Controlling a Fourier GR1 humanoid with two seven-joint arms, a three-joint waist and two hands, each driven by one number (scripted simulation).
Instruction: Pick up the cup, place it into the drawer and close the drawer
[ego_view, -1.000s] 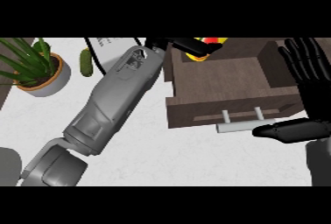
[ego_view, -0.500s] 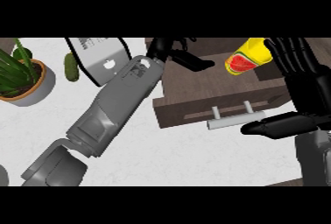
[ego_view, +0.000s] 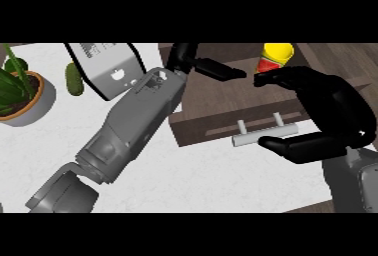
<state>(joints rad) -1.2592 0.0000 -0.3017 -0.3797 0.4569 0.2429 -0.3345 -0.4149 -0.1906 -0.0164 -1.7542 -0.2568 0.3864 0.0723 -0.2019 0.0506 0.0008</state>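
Cup (ego_view: 277, 56) at far side of drawer (ego_view: 208, 132)

We log, left to right: potted plant (ego_view: 18, 95) | green cucumber (ego_view: 73, 78) | grey black-rimmed panel (ego_view: 111, 70) | all on white counter (ego_view: 221, 175).

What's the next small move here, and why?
Probably draw the right hand back out of the open drawer: the cup seems to lie inside, apart from it, and the left hand sits at the drawer's edge.
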